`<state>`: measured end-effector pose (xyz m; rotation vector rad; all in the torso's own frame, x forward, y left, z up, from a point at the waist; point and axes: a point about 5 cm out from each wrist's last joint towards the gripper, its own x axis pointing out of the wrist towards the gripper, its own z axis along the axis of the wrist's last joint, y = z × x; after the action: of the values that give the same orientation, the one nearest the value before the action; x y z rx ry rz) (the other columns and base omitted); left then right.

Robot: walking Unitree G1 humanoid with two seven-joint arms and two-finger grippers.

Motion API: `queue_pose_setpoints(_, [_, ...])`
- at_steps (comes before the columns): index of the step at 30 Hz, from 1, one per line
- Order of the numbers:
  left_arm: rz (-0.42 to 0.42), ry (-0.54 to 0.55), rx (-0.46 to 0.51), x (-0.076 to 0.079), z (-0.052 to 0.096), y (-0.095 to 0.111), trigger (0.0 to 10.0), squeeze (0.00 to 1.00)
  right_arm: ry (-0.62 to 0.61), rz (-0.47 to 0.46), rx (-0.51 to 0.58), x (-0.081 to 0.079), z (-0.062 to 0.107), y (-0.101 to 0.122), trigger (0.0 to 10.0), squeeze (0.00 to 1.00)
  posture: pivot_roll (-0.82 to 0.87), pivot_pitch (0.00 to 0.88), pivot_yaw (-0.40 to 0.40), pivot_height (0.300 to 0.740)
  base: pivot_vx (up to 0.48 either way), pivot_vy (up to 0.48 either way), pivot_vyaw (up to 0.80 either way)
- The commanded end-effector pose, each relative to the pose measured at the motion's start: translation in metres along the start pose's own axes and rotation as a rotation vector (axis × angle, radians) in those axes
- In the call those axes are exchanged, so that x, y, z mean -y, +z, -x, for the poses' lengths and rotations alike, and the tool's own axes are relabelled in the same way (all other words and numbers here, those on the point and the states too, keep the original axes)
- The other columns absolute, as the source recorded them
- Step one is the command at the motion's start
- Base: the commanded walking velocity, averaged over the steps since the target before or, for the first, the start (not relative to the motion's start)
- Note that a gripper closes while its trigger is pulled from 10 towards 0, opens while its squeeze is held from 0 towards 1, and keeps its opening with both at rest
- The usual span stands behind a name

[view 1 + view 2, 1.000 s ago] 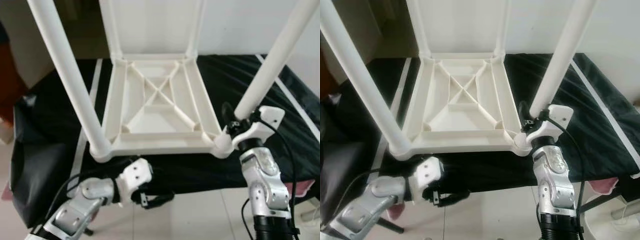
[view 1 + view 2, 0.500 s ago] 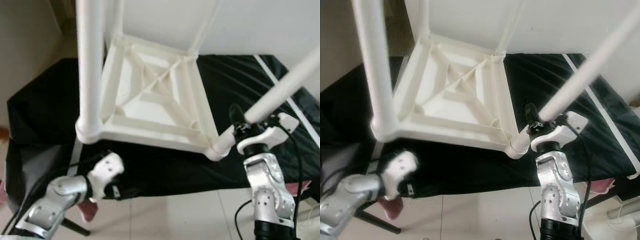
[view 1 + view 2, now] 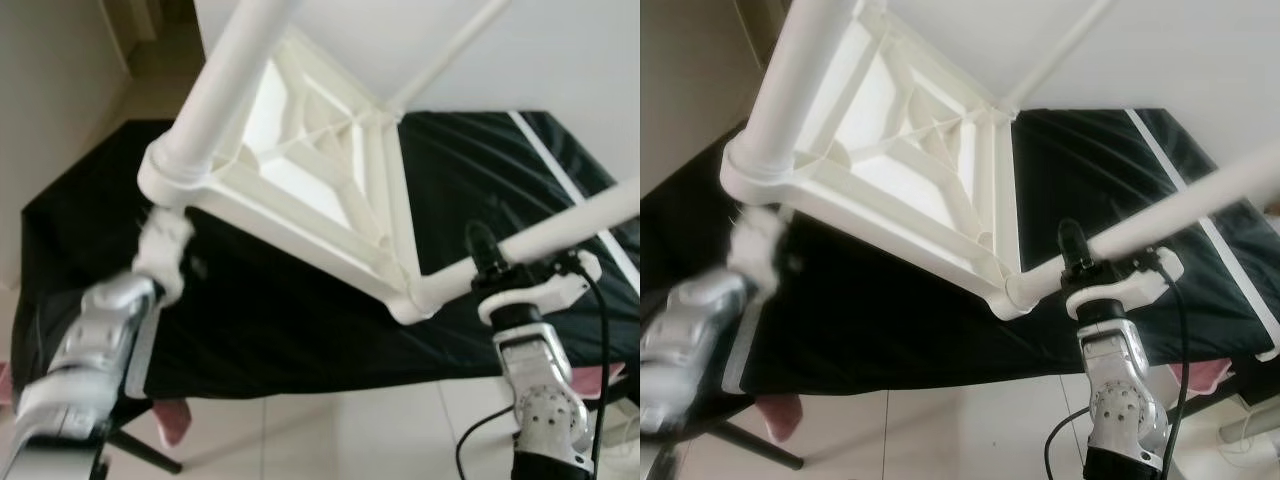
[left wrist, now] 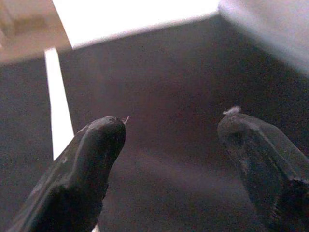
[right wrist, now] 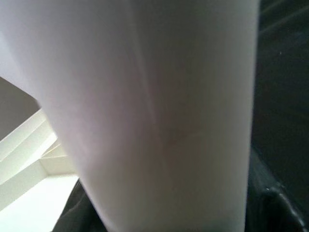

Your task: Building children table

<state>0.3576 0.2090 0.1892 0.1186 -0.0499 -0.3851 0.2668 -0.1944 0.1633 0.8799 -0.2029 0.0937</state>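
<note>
Black cloth (image 3: 300, 320) under tilted table (image 3: 320, 190), right claw (image 3: 495, 262) around leg (image 3: 545, 235).

White kids' table (image 3: 330, 190), black cloth (image 3: 300, 320) (w/ white stripes), silver arms, black claw fingers (image 4: 82, 169).

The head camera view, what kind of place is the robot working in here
Probably a room in a home: a pale tiled floor, plain white walls, and a low surface under black cloth where the white plastic children's table is being tipped.
</note>
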Motion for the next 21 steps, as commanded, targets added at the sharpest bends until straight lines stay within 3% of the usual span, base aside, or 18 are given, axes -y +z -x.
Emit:
queue_pose_setpoints(1, [0.071, 0.046, -0.033, -0.001, 0.002, -0.012, 10.0, 0.0, -0.03, -0.116, -0.09, 0.008, 0.005, -0.023, 10.0, 0.0, -0.01, 0.079, 0.029, 0.74, 0.0, 0.0, 0.0])
queue_pose_setpoints(3, [0.23, 0.022, 0.06, 0.008, -0.013, 0.008, 10.0, 0.0, -0.04, -0.177, -0.099, 0.012, 0.007, -0.027, 10.0, 0.0, -0.02, 0.08, 0.028, 0.74, 0.0, 0.0, 0.0])
queue_pose_setpoints(6, [0.334, -0.05, 0.153, 0.023, -0.029, 0.03, 10.0, 0.0, -0.059, -0.229, -0.1, 0.018, 0.01, -0.031, 10.0, 0.0, -0.01, 0.081, 0.029, 0.74, 0.0, 0.0, 0.0])
queue_pose_setpoints(8, [0.359, -0.111, 0.212, 0.038, -0.041, 0.049, 10.0, 0.0, -0.085, -0.295, -0.088, 0.024, 0.013, -0.033, 10.0, 0.0, -0.01, 0.082, 0.03, 0.74, 0.0, 0.0, 0.0])
queue_pose_setpoints(10, [0.363, -0.123, 0.228, 0.043, -0.045, 0.055, 10.0, 0.0, -0.093, -0.316, -0.085, 0.026, 0.014, -0.034, 10.0, 0.0, -0.01, 0.082, 0.03, 0.74, 0.0, 0.0, 0.0])
queue_pose_setpoints(14, [0.427, -0.178, 0.305, 0.07, -0.062, 0.089, 10.0, 0.0, -0.173, -0.405, -0.064, 0.043, 0.021, -0.039, 10.0, 0.0, -0.01, 0.087, 0.031, 0.74, 0.0, 0.0, 0.0])
queue_pose_setpoints(18, [0.445, -0.189, 0.309, 0.075, -0.065, 0.096, 10.0, 0.0, -0.195, -0.433, -0.057, 0.048, 0.024, -0.04, 10.0, 0.0, -0.01, 0.087, 0.031, 0.74, 0.0, 0.0, 0.0])
queue_pose_setpoints(21, [0.464, -0.245, 0.362, 0.088, -0.069, 0.115, 10.0, 0.0, -0.219, -0.467, -0.042, 0.049, 0.03, -0.042, 10.0, 0.0, -0.01, 0.091, 0.031, 0.74, 0.0, 0.0, 0.0])
